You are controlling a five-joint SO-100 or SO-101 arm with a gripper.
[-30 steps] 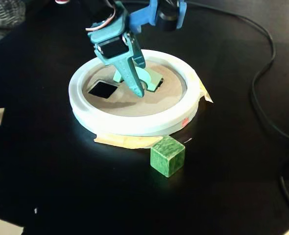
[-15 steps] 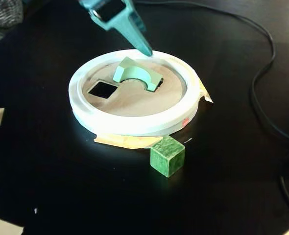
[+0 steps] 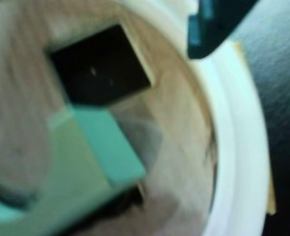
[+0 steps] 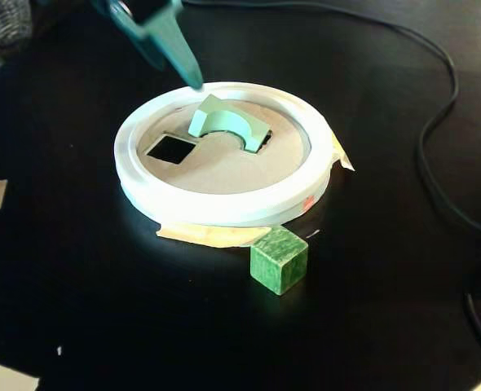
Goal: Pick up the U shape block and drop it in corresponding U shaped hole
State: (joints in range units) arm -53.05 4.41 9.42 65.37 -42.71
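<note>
The U shape block (image 4: 224,124) is seen resting tilted over the U shaped hole (image 4: 261,143), not dropped through. The gripper (image 4: 193,81) is raised above the white ring (image 4: 224,208), empty; the jaws are part open. A jam is judged likely, since the block sits askew in the cutout.

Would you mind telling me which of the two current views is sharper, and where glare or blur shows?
The fixed view is sharper: the white ring is overexposed and the dark green cube crisp. The wrist view is heavily blurred, with the U shape block and square cutout soft-edged.
</note>
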